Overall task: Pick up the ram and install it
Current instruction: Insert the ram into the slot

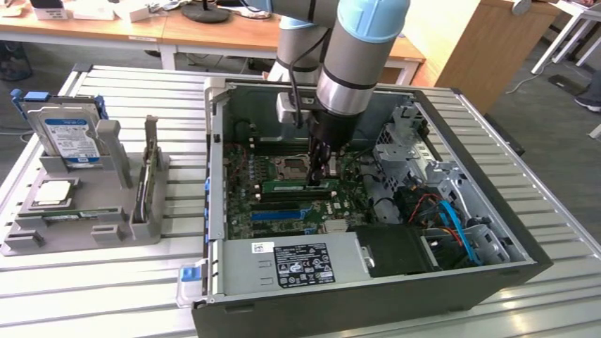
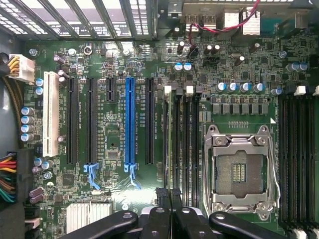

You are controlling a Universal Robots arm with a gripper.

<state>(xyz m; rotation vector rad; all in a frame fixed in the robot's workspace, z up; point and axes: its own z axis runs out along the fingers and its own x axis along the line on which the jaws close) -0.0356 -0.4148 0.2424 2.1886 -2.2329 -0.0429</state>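
room: office desks (image 1: pixel 235 35) behind; slatted metal table (image 1: pixel 94 296) bears an open PC case (image 1: pixel 526 239)
exterior, gripper (image 1: pixel 323 173): down inside case; fingers together; tips directly over ram (image 1: pixel 291 187)
exterior, ram: on edge in 1 memory slot; long axis along exterior view's left-right; gripper nearer its right end
wrist, gripper (image 2: pixel 170 196): closed; tips at ram (image 2: pixel 172 139) top edge; pinch or press, cannot tell
wrist, ram axis: edge-on; runs straight away from fingertips

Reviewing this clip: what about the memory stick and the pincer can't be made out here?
Exterior view: the arm and pincer hide part of the memory stick, so its seating is unclear.
Wrist view: the shut pincer's fingers cover the stick's near end; contact cannot be told.
Slot latches: too small in the exterior view to tell if closed; near end hidden by the fingers in the wrist view.
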